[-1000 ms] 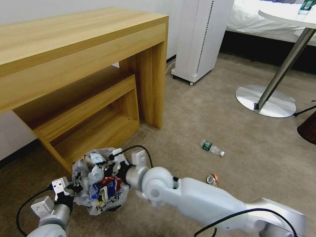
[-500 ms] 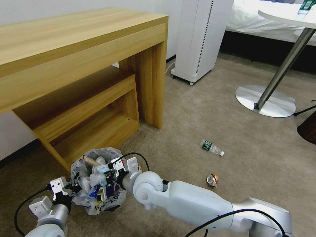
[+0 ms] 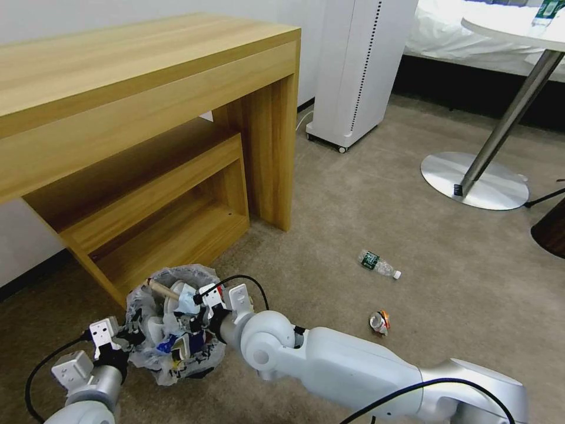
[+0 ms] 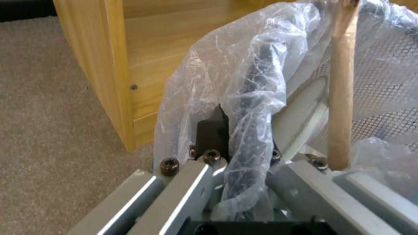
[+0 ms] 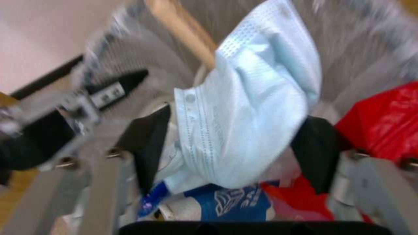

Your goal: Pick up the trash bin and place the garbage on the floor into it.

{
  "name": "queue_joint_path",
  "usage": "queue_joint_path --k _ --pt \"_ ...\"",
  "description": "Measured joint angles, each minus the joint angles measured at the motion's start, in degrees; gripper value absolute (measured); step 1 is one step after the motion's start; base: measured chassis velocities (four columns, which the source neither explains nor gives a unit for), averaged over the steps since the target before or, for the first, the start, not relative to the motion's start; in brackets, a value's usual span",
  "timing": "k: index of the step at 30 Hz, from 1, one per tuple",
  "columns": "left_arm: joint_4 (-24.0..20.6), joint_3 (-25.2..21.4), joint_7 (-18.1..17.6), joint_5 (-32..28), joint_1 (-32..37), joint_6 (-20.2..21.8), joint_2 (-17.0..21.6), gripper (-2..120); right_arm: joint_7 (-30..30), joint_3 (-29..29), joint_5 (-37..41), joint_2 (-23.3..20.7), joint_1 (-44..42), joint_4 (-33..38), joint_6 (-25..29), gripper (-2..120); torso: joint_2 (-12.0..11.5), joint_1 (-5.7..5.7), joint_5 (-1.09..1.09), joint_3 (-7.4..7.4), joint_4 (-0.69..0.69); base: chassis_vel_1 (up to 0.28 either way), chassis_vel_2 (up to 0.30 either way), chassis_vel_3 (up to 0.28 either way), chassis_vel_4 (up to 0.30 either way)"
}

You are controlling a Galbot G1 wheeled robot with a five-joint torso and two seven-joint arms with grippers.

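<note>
The right gripper (image 3: 197, 299) is hovering over the bin (image 3: 176, 321), jaws apart around the mask (image 5: 248, 117) hanging straight above the litter, while the left gripper (image 3: 126, 337), nearer the rim, is gripping its near-left edge.

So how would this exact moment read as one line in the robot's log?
left gripper: shut on trash bin rim | right gripper: open, over bin around light-blue mask | on floor: bottle, crushed can
</note>
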Motion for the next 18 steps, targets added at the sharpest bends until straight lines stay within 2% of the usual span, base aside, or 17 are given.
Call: queue_joint_path --k 7,18 --pt "-0.04 -0.09 -0.01 0.16 0.35 -0.06 -0.14 1 -1.59 2.61 -1.48 -1.61 -0.40 3.03 0.99 98 0.00 0.00 0.00 0.00 0.00 0.000 0.000 0.000 0.000" --pt "-0.08 0.09 0.01 0.52 0.26 -0.07 -0.71 1 -2.20 3.42 -2.17 -2.19 -0.61 4.14 1.49 100 0.00 0.00 0.00 0.00 0.00 0.000 0.000 0.000 0.000"
